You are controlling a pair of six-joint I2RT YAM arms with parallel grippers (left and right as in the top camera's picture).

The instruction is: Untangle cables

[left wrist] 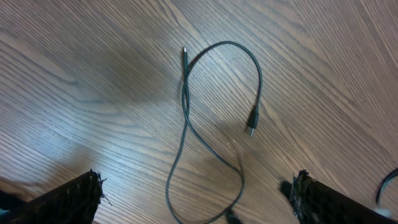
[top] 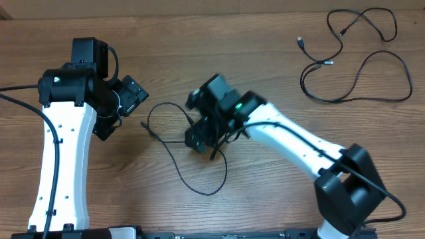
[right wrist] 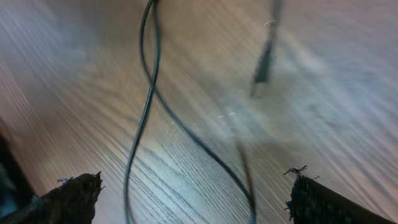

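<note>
Right hand [right wrist: 196, 199] is spread wide, holds nothing, above thin black cable [right wrist: 148, 102] on wooden table [right wrist: 74, 74]; left hand [left wrist: 193, 199] likewise spread, empty.

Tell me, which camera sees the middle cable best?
The left wrist view: the middle cable is sharp there, both plugs showing. Overhead, the right arm covers part of it. The right wrist view shows it blurred.

We see the right hand [top: 199, 138] above a looped cable [top: 207, 194]; more cables [top: 362, 101] lie well apart from it.
</note>
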